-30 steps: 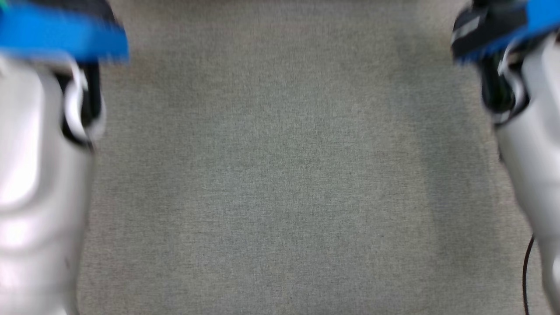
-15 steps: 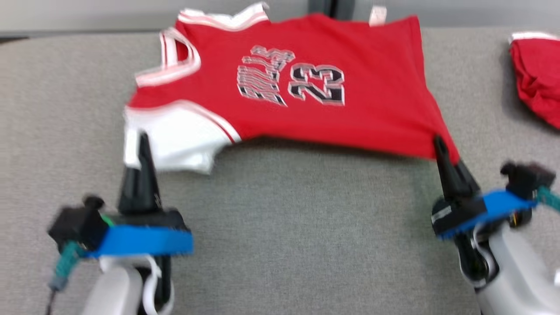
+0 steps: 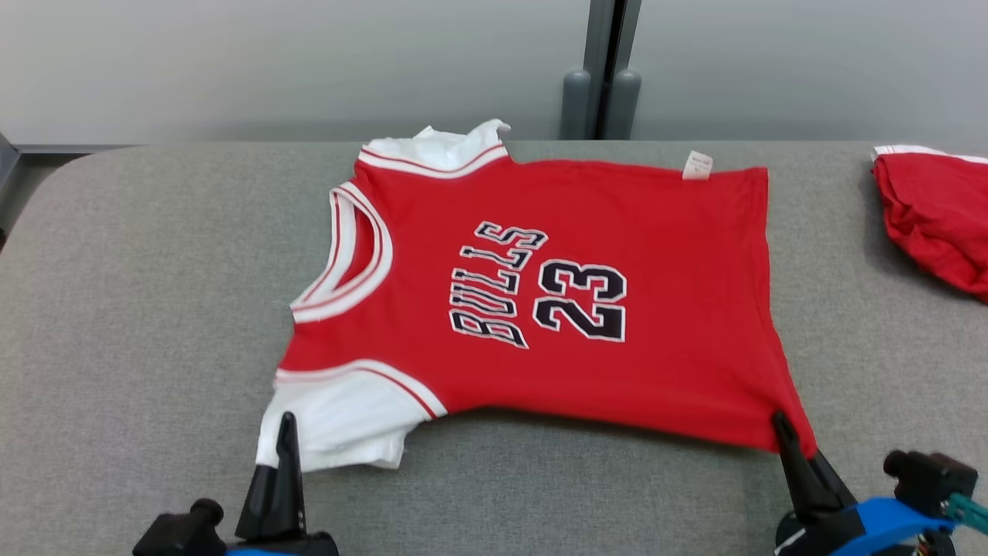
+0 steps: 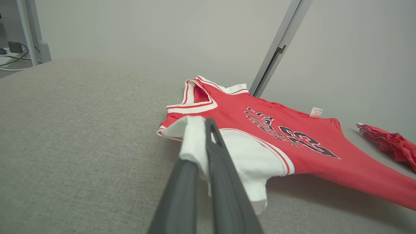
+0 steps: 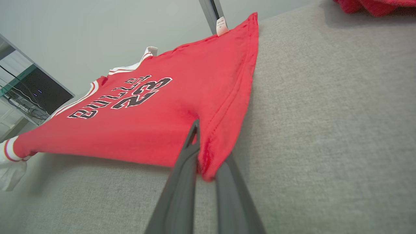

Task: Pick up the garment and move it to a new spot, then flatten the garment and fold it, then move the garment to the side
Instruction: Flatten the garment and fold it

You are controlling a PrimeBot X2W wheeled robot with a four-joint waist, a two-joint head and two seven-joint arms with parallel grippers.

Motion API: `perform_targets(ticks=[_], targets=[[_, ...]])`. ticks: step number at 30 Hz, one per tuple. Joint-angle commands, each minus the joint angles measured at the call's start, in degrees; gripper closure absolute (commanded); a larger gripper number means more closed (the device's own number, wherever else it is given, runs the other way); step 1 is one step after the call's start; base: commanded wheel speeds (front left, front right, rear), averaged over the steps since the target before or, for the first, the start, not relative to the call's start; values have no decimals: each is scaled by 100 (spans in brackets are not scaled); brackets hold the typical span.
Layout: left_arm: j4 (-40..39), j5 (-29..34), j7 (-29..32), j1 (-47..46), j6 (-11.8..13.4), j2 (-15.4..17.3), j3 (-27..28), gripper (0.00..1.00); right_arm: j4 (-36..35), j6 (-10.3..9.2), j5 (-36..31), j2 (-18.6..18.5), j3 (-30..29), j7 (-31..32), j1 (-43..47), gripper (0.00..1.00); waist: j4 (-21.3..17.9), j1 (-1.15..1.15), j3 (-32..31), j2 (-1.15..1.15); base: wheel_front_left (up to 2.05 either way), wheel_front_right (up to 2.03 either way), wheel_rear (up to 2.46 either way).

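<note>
The garment (image 3: 540, 309) is a red jersey with white sleeves and black "BULLS 23" lettering, spread across the grey padded table (image 3: 116, 309) with its collar to the left. My left gripper (image 3: 287, 421) is shut on the near white sleeve (image 4: 195, 143) and lifts it a little. My right gripper (image 3: 781, 425) is shut on the near red hem corner (image 5: 208, 162), also raised off the table. The garment's (image 5: 146, 123) near edge hangs slightly between the two grips, casting a shadow. Its (image 4: 276, 136) far edge rests on the table.
A second red cloth (image 3: 938, 216) lies crumpled at the table's far right edge. A grey wall with a vertical post (image 3: 602, 69) stands behind the table. Bare grey padding stretches to the left and along the near edge.
The head camera has tilted up from a blurred view of bare table to the whole garment. Both grippers keep hold of the garment's near corners.
</note>
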Motion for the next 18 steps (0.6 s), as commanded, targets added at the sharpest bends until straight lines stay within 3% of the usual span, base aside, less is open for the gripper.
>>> perform_targets(ticks=[1, 9, 18], targets=[[-50, -14, 21, 97, 44, 53, 6, 100, -129, 1, -66, 46, -101, 85, 214, 100, 7, 1, -48, 0, 0, 0, 0], [-126, 11, 144, 438, 81, 106, -137, 100, -863, 2, -331, 388, -583, 689, 1031, 100, 72, 1, -256, 0, 0, 0, 0], [-65, 59, 265, 97, -54, 158, -289, 100, -1239, 2, -504, 549, -693, 1187, 1053, 100, -4, 1, -308, 0, 0, 0, 0]])
